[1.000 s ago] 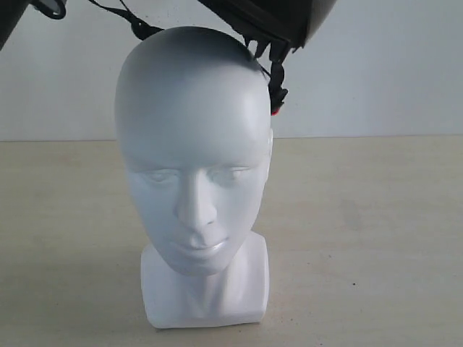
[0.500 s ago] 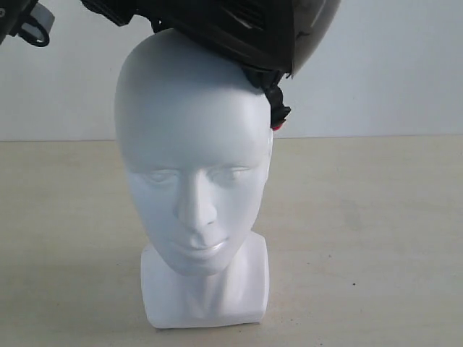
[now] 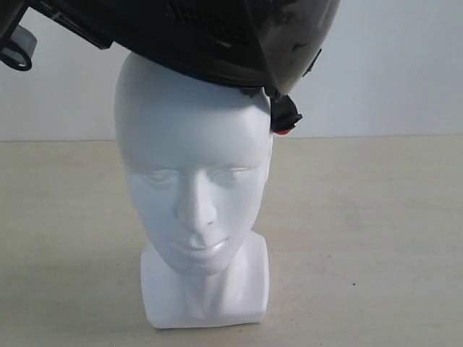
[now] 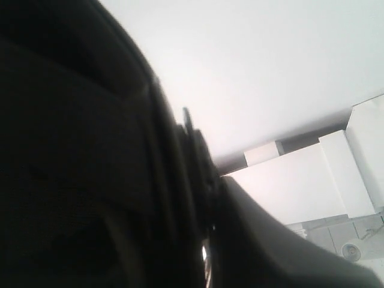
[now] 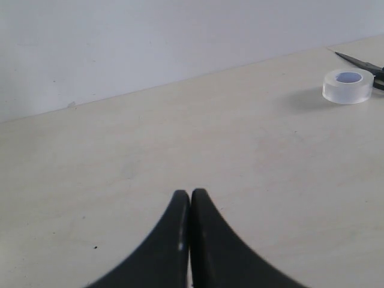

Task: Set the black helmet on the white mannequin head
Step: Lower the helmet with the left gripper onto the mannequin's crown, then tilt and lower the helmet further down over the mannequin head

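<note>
stage: seating, judged partly done | black helmet (image 3: 217, 36) tilted over crown of white mannequin head (image 3: 192, 173), rim touching crown, brow and face bare | to do: level, lower fully | left claw lost in dark, cannot tell | right claw (image 5: 190, 207) pressed together, empty, off the head

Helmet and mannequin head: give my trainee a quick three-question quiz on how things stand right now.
1. True or false: the black helmet covers the eyes of the white mannequin head.
2. The right gripper is: A open; B shut, empty; C shut on the helmet.
3. What colour is the buckle hanging beside the head?
Key: 1 false, it covers only the crown; 2 B; 3 red.
</note>
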`<move>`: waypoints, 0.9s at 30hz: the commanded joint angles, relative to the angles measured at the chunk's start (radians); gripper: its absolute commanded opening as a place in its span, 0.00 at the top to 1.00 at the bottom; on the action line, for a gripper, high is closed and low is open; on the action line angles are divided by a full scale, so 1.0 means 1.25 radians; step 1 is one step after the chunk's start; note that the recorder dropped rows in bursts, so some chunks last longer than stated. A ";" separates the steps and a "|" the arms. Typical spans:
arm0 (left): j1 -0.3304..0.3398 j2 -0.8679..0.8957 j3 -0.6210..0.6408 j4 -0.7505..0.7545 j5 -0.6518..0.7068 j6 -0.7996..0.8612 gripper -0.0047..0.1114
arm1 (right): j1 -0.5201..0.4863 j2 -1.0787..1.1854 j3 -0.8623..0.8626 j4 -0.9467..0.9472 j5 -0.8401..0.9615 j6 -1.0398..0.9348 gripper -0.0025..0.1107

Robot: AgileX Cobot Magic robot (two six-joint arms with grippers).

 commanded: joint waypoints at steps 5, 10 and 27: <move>-0.002 -0.014 0.004 -0.002 -0.013 -0.015 0.92 | -0.005 -0.005 -0.001 -0.002 -0.010 -0.004 0.98; 0.006 -0.014 0.004 0.006 -0.013 -0.015 0.92 | -0.005 -0.005 -0.001 -0.002 -0.010 -0.004 0.98; 0.070 -0.012 0.004 0.027 -0.013 -0.015 0.92 | -0.005 -0.005 -0.001 -0.002 -0.010 -0.004 0.98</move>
